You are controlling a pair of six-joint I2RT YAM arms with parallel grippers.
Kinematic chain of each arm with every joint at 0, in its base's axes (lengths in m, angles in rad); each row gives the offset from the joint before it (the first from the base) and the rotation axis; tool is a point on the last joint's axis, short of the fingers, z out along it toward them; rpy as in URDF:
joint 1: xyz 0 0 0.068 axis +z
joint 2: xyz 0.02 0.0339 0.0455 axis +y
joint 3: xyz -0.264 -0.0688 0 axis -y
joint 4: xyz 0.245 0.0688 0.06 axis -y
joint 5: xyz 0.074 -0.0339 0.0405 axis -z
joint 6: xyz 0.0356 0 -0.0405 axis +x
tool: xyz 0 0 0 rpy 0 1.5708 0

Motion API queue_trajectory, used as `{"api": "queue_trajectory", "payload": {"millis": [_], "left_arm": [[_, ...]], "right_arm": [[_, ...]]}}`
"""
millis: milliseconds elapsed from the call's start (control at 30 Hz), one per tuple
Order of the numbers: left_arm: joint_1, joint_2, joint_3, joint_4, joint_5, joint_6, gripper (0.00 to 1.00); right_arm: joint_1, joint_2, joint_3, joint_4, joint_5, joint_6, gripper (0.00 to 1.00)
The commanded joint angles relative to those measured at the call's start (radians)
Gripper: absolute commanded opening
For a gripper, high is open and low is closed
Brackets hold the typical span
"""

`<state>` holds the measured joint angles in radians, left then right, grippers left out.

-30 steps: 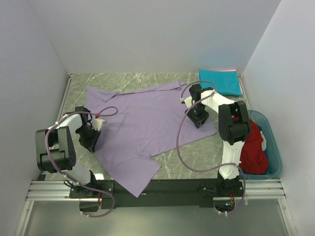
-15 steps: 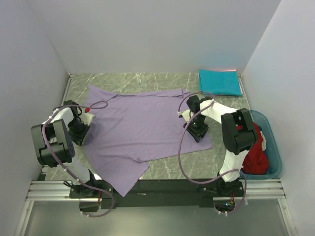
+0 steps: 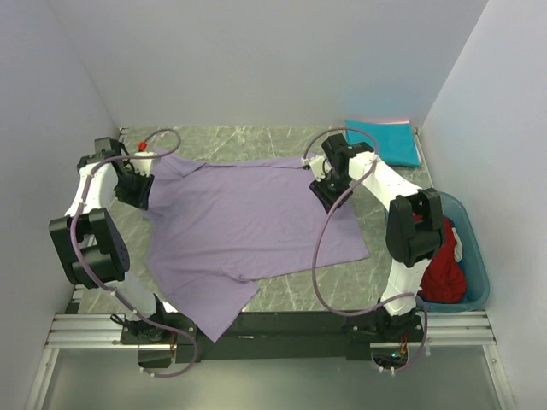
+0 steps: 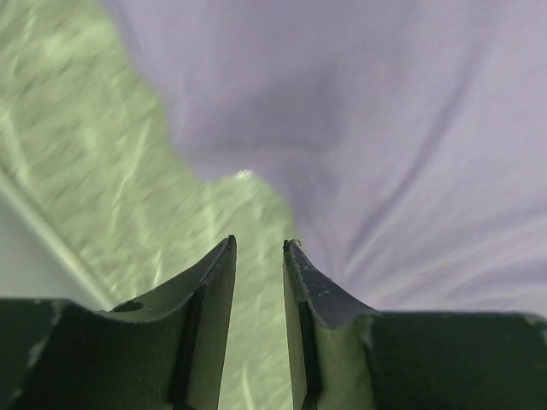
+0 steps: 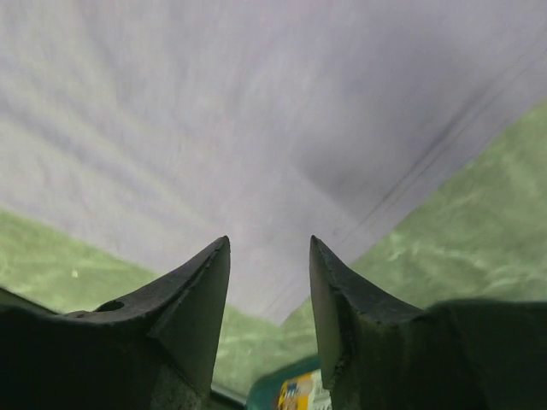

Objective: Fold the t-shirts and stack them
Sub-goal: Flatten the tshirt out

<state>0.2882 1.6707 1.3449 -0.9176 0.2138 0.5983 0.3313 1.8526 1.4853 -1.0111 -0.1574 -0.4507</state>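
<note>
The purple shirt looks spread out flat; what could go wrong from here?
A near corner of the lavender shirt reaches past the table edge onto the rail, so it might snag or slide. The left gripper is open right at the fabric's edge, so a pinch could miss. The right arm's cable loops across the cloth and might drag it.

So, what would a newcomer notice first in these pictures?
A big lavender shirt lies spread on the table, the left gripper at its far left corner, the right gripper at its far right one. A folded teal shirt lies far right; a red shirt sits in the bin at right.
</note>
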Motion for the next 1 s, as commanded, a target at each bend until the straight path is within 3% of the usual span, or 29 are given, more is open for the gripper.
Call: {"api": "queue_trajectory", "payload": {"millis": [0,300,633,800,967], "left_arm": [[-0.035,0.041,-0.004,0.005,0.121,-0.063,0.34],[-0.067,0.011,-0.171,0.074,0.088,-0.058,0.33],[-0.067,-0.063,-0.404,0.102,-0.011,0.018,0.33],[-0.061,-0.104,-0.327,0.05,0.074,0.017,0.33],[-0.095,-0.097,-0.163,0.011,0.159,-0.025,0.34]], "right_arm": [[-0.002,0.083,0.047,-0.003,-0.014,0.02,0.48],[0.006,0.111,-0.106,0.078,0.03,0.01,0.45],[0.064,0.008,-0.243,0.048,-0.076,0.035,0.45],[-0.023,-0.055,-0.073,0.065,-0.142,0.073,0.47],[-0.083,0.048,0.192,0.144,-0.097,0.141,0.45]]}}
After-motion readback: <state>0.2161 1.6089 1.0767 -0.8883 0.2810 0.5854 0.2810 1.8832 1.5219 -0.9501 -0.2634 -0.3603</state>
